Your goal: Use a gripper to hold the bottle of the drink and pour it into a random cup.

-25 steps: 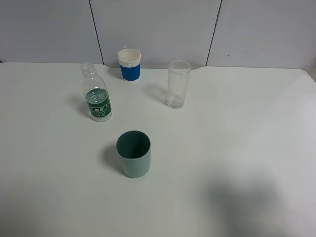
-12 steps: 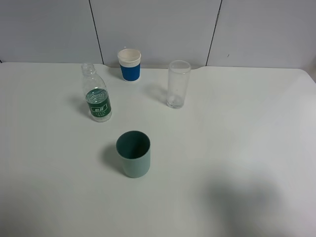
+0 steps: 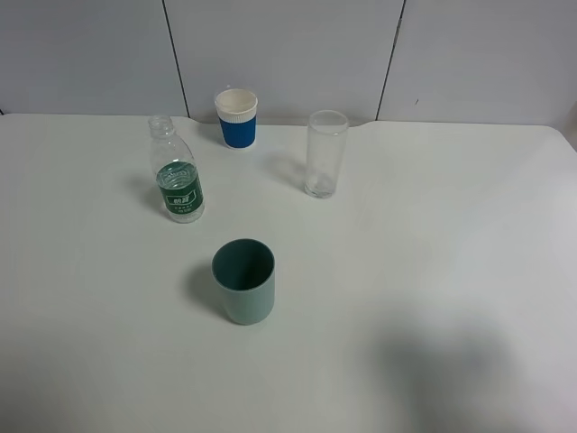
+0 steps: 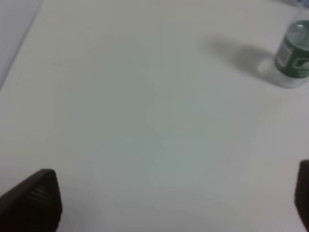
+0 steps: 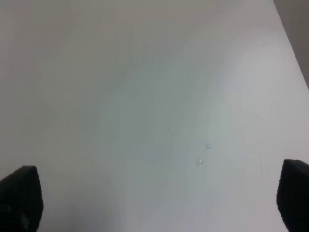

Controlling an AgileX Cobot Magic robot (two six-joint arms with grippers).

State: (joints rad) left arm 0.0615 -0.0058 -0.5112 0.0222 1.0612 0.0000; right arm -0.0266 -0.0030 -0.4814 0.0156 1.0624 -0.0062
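Observation:
The small clear bottle (image 3: 178,173) with a dark green label stands upright and uncapped at the table's left back. Its lower part also shows in the left wrist view (image 4: 293,59), far from my left gripper (image 4: 174,203), whose black fingers (image 4: 34,200) stand wide apart and empty over bare table. My right gripper (image 5: 159,198) is also open and empty, its fingers (image 5: 19,195) spread over bare table. Neither gripper shows in the exterior high view. A teal cup (image 3: 243,280) stands in front of the bottle.
A blue-and-white paper cup (image 3: 237,118) stands at the back by the wall. A tall clear glass (image 3: 325,153) stands to its right. The white table (image 3: 433,271) ends at the grey wall behind. A few water drops (image 5: 203,154) lie under the right gripper.

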